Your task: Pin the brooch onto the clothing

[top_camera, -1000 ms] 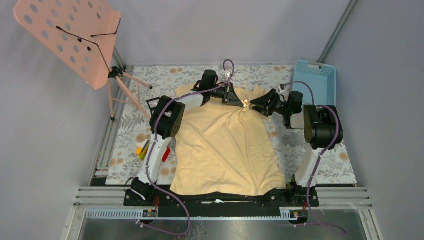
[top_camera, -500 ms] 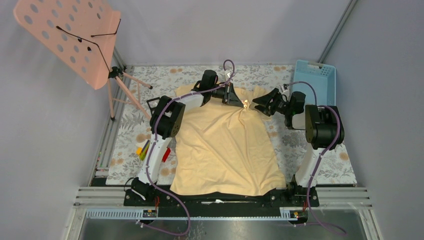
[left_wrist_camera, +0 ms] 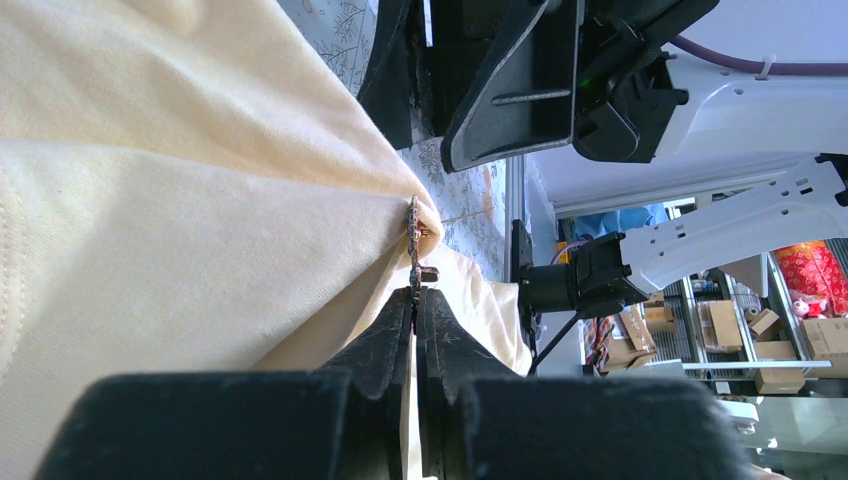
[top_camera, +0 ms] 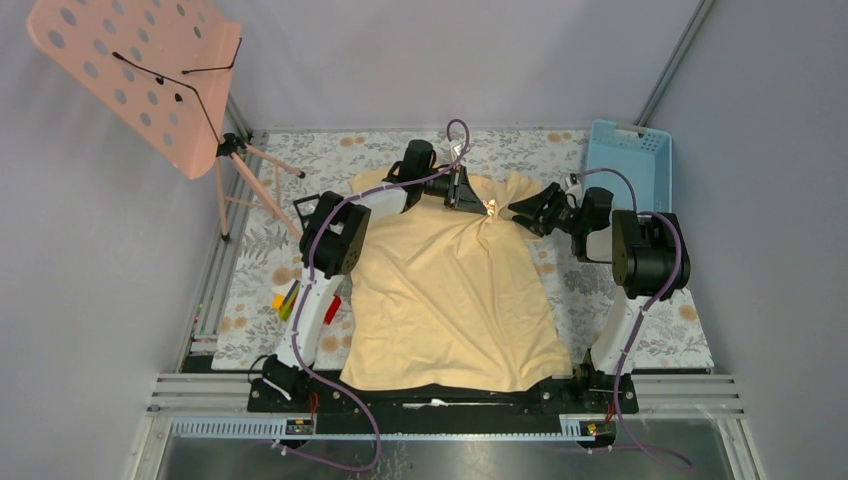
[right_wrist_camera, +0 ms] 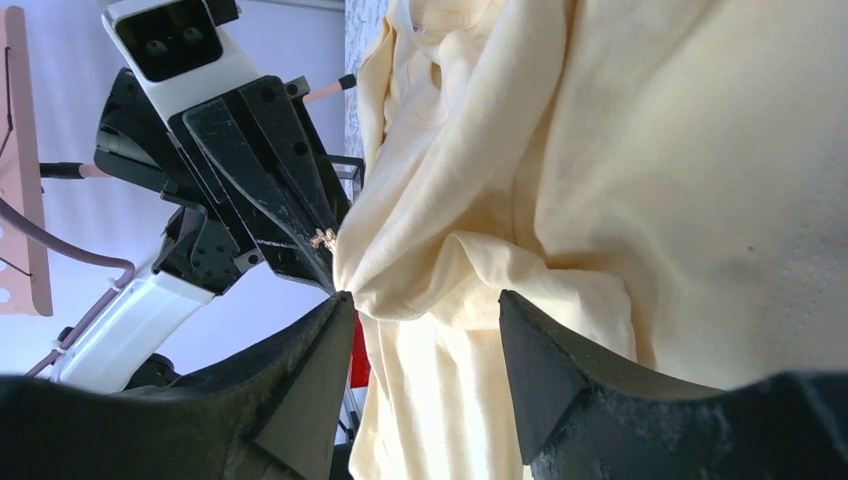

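Note:
The pale yellow T-shirt (top_camera: 450, 290) lies spread on the floral mat, with a fold pulled up near its collar. My left gripper (top_camera: 478, 201) is shut on the tiny gold-coloured brooch (top_camera: 491, 208). The left wrist view shows the brooch (left_wrist_camera: 412, 240) edge-on at the tips of my left gripper (left_wrist_camera: 415, 296), pressed against the raised fold of the shirt (left_wrist_camera: 180, 200). My right gripper (top_camera: 522, 211) is open just right of the brooch. In the right wrist view my right gripper (right_wrist_camera: 425, 320) straddles the bunched shirt (right_wrist_camera: 600, 180) loosely, and the brooch (right_wrist_camera: 323, 238) sits at the left gripper's (right_wrist_camera: 270, 170) tips.
A pink perforated music stand (top_camera: 140, 70) on a tripod stands at the back left. A light blue basket (top_camera: 628, 160) sits at the back right. A red toy with coloured sticks (top_camera: 288, 298) lies left of the shirt on the floral mat (top_camera: 640, 320).
My right gripper has drawn back a little to the right, away from the brooch and the raised fold. My left gripper has stayed put, still shut on the brooch.

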Controlling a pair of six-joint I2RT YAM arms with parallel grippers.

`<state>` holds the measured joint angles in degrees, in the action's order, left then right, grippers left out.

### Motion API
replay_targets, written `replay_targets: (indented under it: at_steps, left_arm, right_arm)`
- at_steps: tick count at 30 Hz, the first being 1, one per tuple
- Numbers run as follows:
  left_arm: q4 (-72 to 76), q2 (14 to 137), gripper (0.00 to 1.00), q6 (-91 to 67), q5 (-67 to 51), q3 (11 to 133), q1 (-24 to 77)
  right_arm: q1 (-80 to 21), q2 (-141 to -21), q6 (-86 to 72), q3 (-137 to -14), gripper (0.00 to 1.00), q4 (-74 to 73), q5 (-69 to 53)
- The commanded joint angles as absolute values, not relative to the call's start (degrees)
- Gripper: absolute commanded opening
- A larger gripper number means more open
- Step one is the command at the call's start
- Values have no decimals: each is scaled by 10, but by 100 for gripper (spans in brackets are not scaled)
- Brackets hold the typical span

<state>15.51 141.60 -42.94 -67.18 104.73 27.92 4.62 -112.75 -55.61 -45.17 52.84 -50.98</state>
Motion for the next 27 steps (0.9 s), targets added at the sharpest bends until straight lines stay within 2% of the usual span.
replay_targets:
  at_steps: [1, 27]
  left_arm:
    - [179, 1402, 0, -417, -694, 1056, 281]
    - [163, 1402, 0, -405, -694, 1061, 281]
  right_arm:
    - [43, -1109, -531, -443, 61, 534, -520]
    - [6, -1141, -528, -490, 55, 520, -538]
